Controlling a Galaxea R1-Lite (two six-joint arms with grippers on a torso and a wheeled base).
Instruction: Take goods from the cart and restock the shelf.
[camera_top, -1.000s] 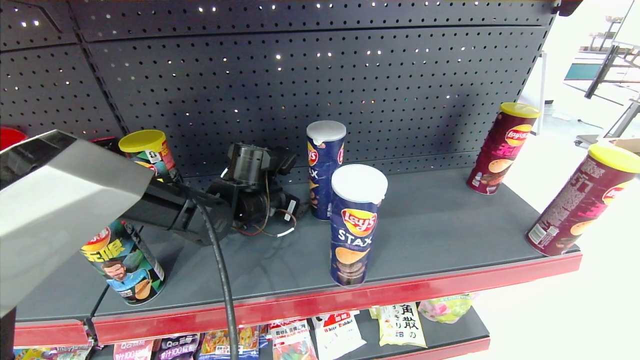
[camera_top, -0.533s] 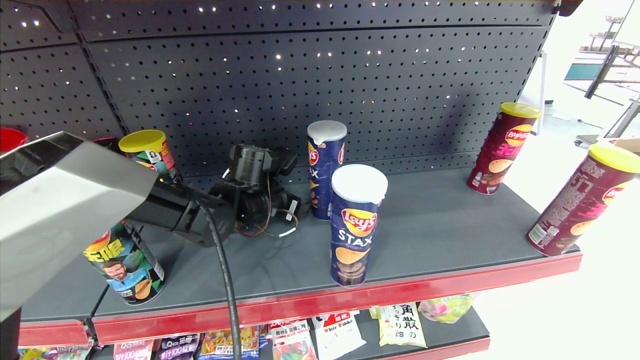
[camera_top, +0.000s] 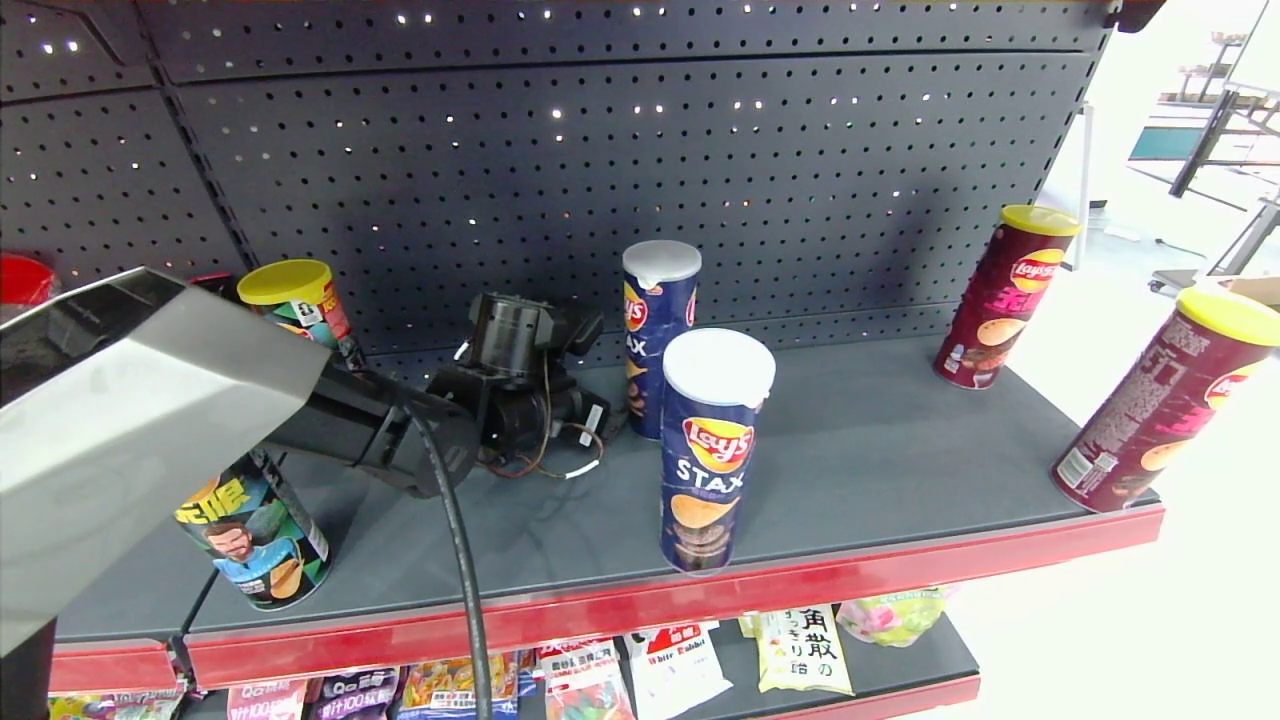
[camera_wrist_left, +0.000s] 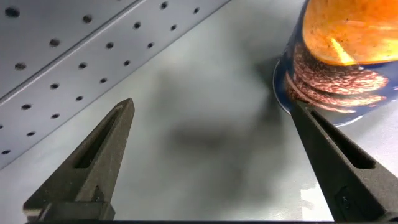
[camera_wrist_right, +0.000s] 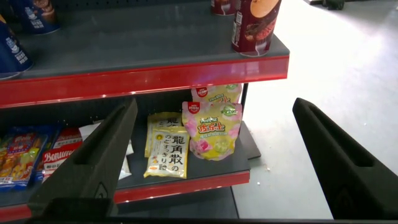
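Along the back runs the dark pegboard (camera_top: 600, 170), and under it the grey shelf (camera_top: 880, 450) with its red front lip. Left arm (camera_top: 350, 420) lies low over the shelf, coming in from the left. Six chip cans stand on the shelf: rear maroon can (camera_top: 1005, 295) at back right, corner maroon can (camera_top: 1160, 400) at the right front edge, front blue can (camera_top: 712, 450) near the lip at centre, rear blue can (camera_top: 655, 330) behind it close to the pegboard, rear yellow-lidded can (camera_top: 300, 305) and front yellow-lidded can (camera_top: 255, 540) far left. Left gripper (camera_wrist_left: 211, 104) is spread wide and holds nothing, one finger just beside the rear blue can's base; contact unclear. Right gripper (camera_wrist_right: 214, 102) is also wide and empty, low before the snack bags (camera_wrist_right: 211, 130) on the tier below.
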